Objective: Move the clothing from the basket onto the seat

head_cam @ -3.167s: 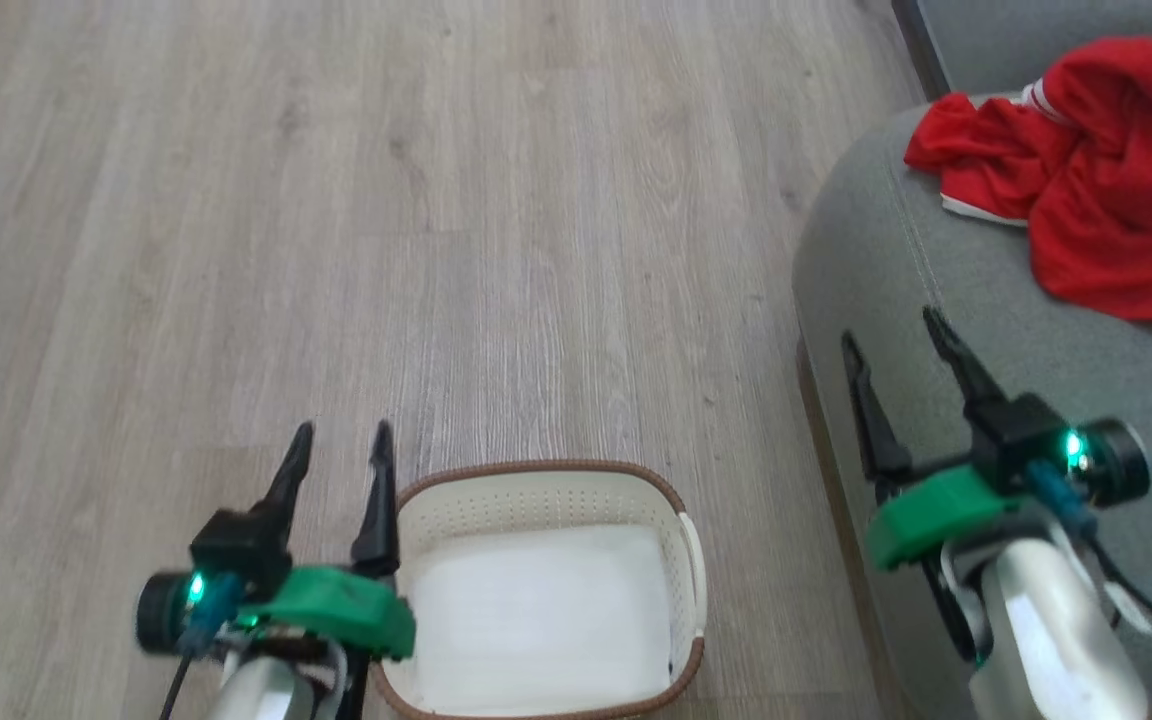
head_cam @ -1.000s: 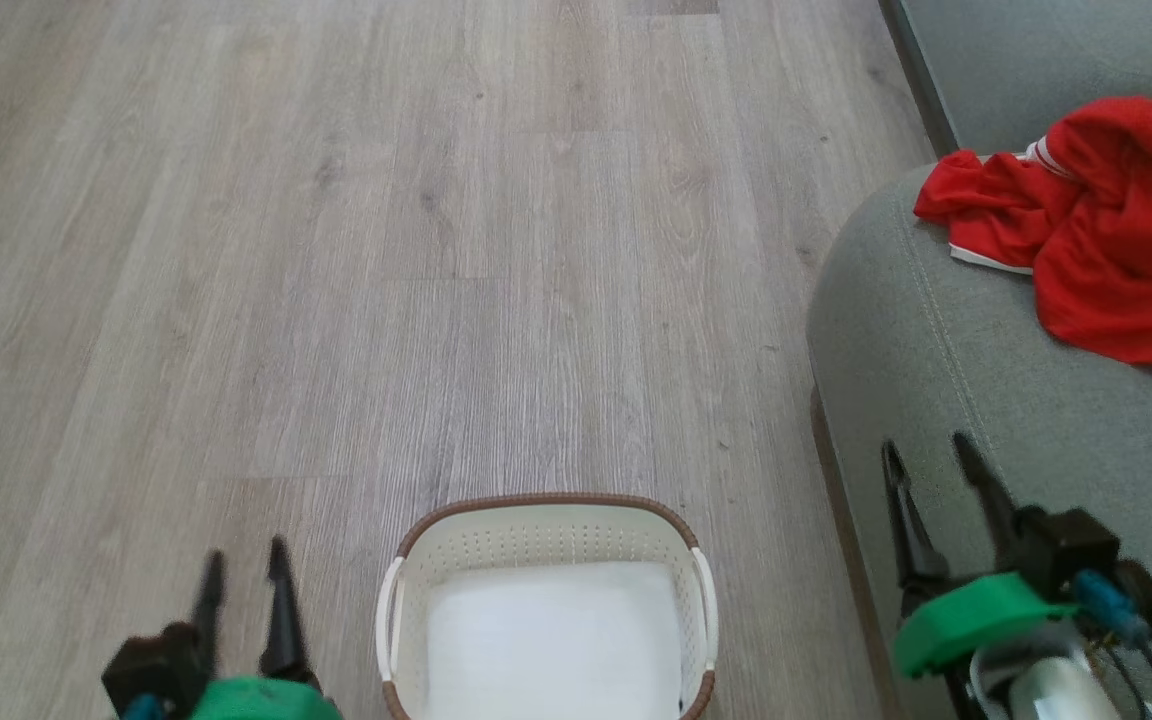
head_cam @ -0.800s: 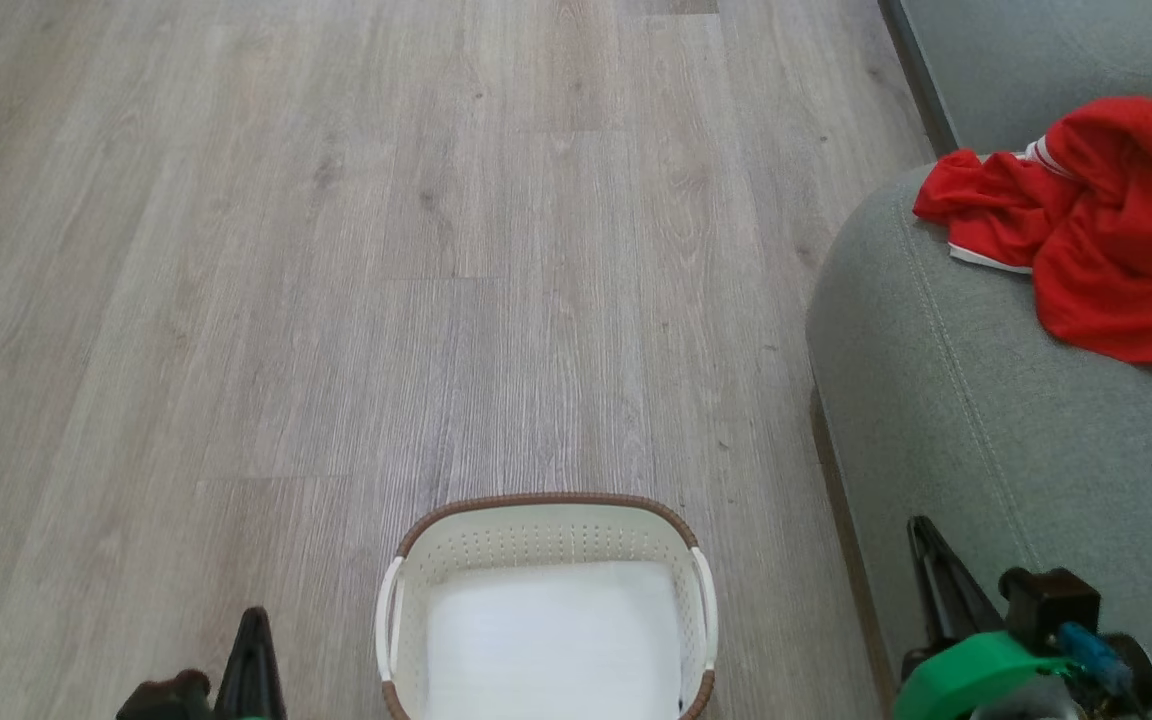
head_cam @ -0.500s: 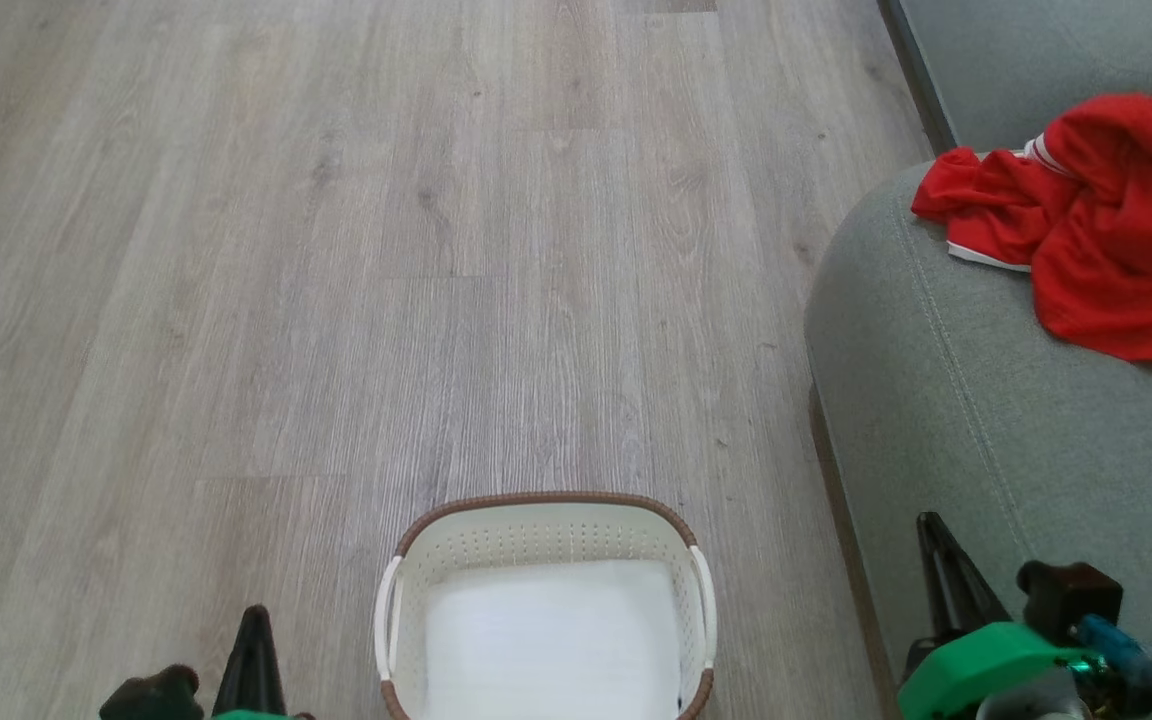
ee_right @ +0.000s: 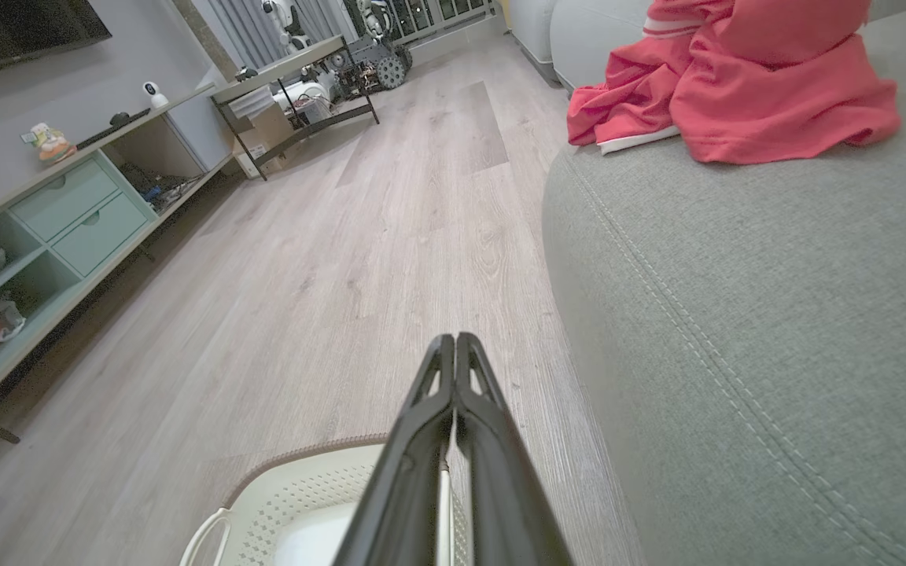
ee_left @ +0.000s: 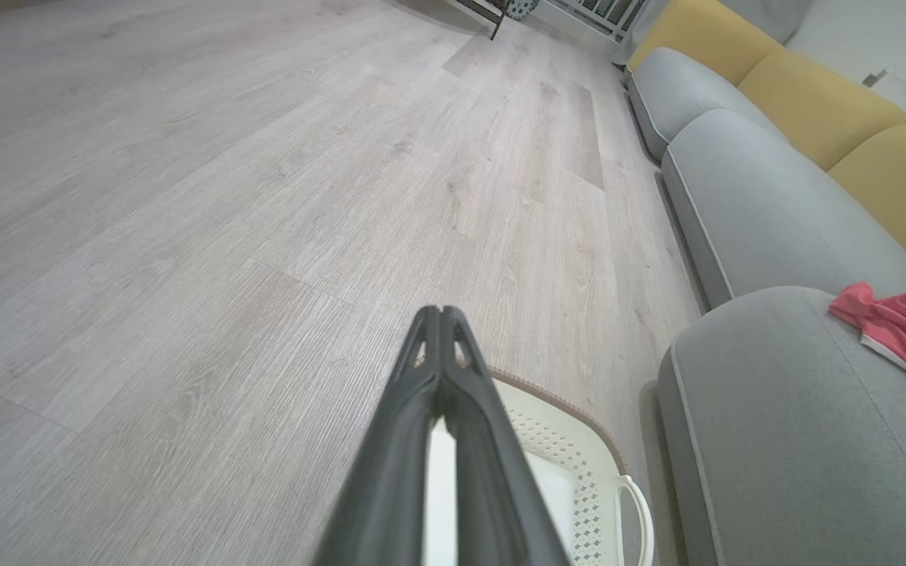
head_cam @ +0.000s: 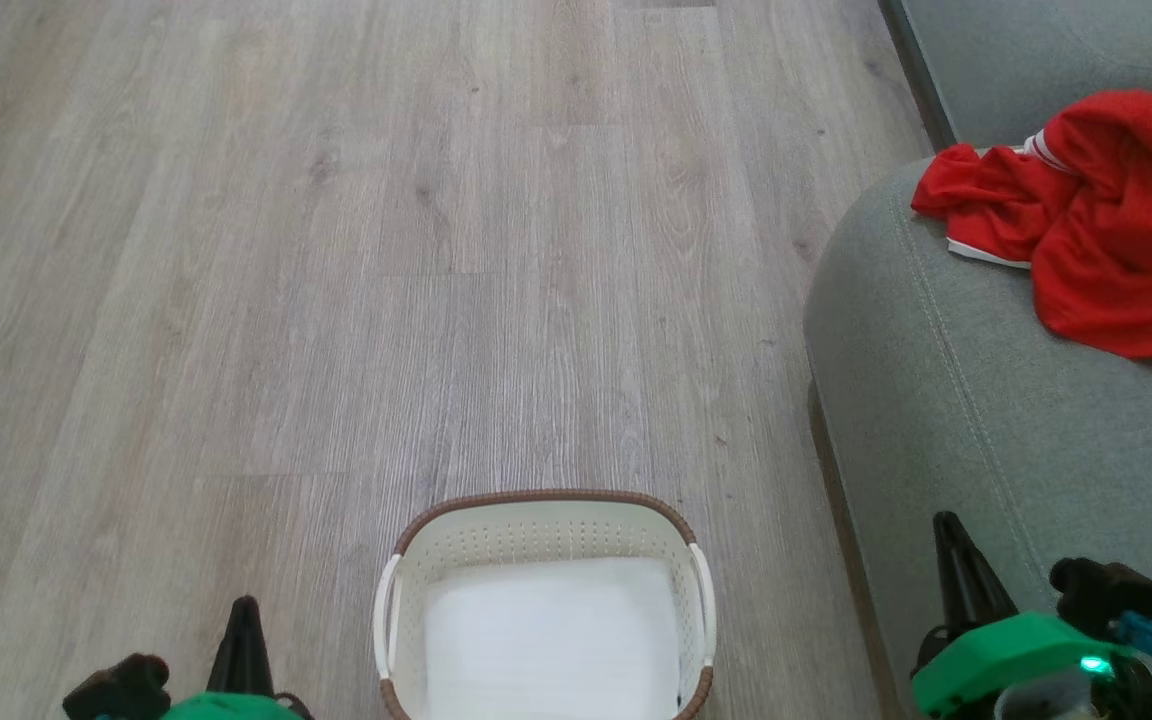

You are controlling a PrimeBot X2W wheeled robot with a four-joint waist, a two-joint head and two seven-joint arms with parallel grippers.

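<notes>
— Clothing point(head_cam: 1086, 215)?
— Crumpled on the seat point(head_cam: 986, 430), far right. In the basket point(head_cam: 536, 535), near centre: a flat white pad point(head_cam: 546, 640).
— Jaws?
— Clenched and empty, left gripper point(ee_left: 441, 312) and right gripper point(ee_right: 454, 339) alike. From the left wrist, yellow cushions point(ee_left: 815, 102); from the right wrist, shelving point(ee_right: 68, 216).

Even soft daylight, wide-angle wrist distortion

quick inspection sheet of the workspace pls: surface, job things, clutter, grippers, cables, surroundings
surface: wood-look floor, basket standing on it
job's things: clothing crumpled on the seat; basket holds a flat white pad, no clothing in it
clutter: nothing seen
grippers: left gripper shut, empty; right gripper shut, empty
cables: blue cable at the right wrist
surroundings: yellow cushions along the sofa back; shelf unit by the wall
</notes>
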